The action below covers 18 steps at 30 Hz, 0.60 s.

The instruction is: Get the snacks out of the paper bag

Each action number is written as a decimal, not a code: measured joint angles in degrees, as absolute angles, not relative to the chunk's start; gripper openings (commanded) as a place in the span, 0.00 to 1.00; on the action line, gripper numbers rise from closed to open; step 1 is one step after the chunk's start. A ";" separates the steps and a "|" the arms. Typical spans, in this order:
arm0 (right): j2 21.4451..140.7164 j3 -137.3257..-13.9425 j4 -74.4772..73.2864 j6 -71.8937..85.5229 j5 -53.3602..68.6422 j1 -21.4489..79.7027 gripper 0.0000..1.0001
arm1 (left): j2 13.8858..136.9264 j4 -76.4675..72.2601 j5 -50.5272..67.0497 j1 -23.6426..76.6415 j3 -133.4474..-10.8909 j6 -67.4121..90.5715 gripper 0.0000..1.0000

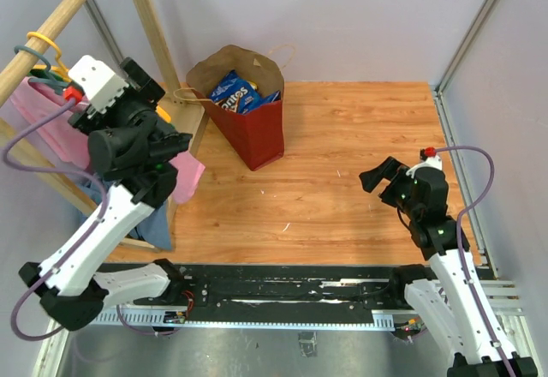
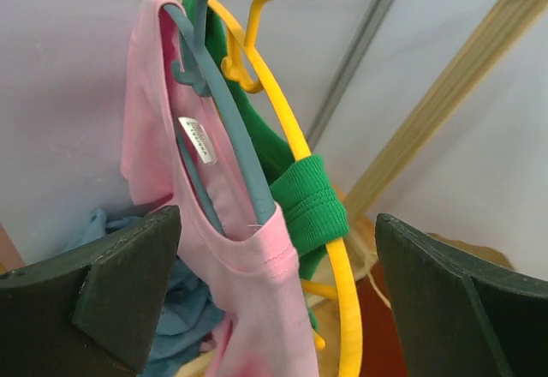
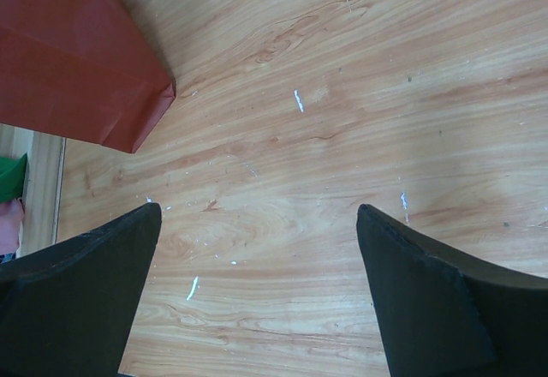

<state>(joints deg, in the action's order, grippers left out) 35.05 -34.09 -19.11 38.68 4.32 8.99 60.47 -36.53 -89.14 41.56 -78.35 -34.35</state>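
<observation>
Black, wedge-shaped fingers, two on each gripper, stand wide apart with nothing held. The right gripper [image 3: 257, 296] hangs over bare wood-grain tabletop [image 1: 360, 128], a smooth orange-brown laminate with a few pale flecks, well apart from the bag. The left gripper [image 2: 278, 291] is raised at the left edge and faces the clothes rack [image 1: 145, 17], made of round and flat pale wooden poles. There, a pink shirt [image 2: 257, 308] hangs on a grey-blue hanger [image 2: 231, 128], and a green ribbed garment [image 2: 312, 197] on a yellow hanger [image 2: 291, 128]. The grey-blue hanger's own hook shows above them. A blue cloth [image 2: 184, 317] lies crumpled below.

Farther back stands one paper bag [image 1: 261, 133], upright and rectangular, red outside and brown kraft inside, with two thin twisted handles. Its mouth is open. The snacks are inside it: a glossy blue-white cookie packet [image 1: 233, 94] shows, with another blue edge beside it; more I cannot count.
</observation>
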 measured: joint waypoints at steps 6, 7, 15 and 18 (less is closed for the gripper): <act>35.09 -34.04 -19.14 37.69 4.36 8.99 0.99 | 66.67 -51.64 -89.27 35.51 -75.90 -47.83 1.00; 35.09 -34.02 -19.11 37.50 4.40 8.99 0.99 | 67.55 -53.93 -89.30 34.92 -75.85 -49.76 1.00; 35.09 -33.71 -19.07 36.45 4.67 8.99 0.99 | 79.31 -74.78 -89.60 27.92 -79.31 -70.17 1.00; 35.16 -33.52 -18.83 36.03 4.69 8.99 0.99 | 86.04 -83.35 -89.65 25.93 -83.77 -82.30 1.00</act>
<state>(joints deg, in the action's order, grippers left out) 35.16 -33.52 -18.83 36.03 4.69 8.99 86.04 -83.35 -89.65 25.93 -83.77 -82.30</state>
